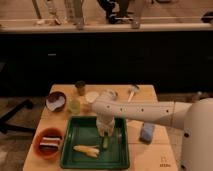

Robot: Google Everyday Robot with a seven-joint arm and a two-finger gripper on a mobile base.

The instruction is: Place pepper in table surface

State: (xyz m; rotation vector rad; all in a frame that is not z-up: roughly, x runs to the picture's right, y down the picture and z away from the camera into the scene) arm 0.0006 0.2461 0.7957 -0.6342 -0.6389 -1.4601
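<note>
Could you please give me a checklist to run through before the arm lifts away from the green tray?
1. Gripper down inside the green tray, right above the pepper: ok.
2. Gripper shut: ok.
3. Pepper actually gripped: cannot tell.
4. Pale yellow piece apart from the gripper: ok.
5. Bare wood of the table surface right of the tray, in front of the blue object: ok.

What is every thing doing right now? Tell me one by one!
gripper: down in the green tray, fingers shut at the pepper's top end.
pepper: in the green tray, not yet on the table surface.
green tray: flat on the table surface.
yellow piece: lying in the green tray, left of the pepper.
blue object: lying on the table surface, right of the green tray.
</note>
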